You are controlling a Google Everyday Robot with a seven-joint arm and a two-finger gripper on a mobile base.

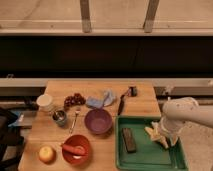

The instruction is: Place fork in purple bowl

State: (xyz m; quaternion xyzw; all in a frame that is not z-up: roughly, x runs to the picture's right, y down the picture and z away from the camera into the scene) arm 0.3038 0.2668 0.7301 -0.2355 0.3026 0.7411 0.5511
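The fork (75, 119) is slim and silvery. It lies on the wooden table just left of the purple bowl (98, 121), which stands near the table's middle and looks empty. My gripper (159, 135) hangs from the white arm (185, 115) at the right. It is low over the right part of the green tray (150, 156), well to the right of both the bowl and the fork, and it holds nothing that I can see.
A black-handled knife (122, 104), blue cloth (100, 100), grapes (74, 100) and white cup (46, 102) lie behind the bowl, and a metal can stands left of it. A red bowl (76, 148) with a carrot and an apple (46, 154) sit at the front left. A dark block (129, 139) lies in the tray.
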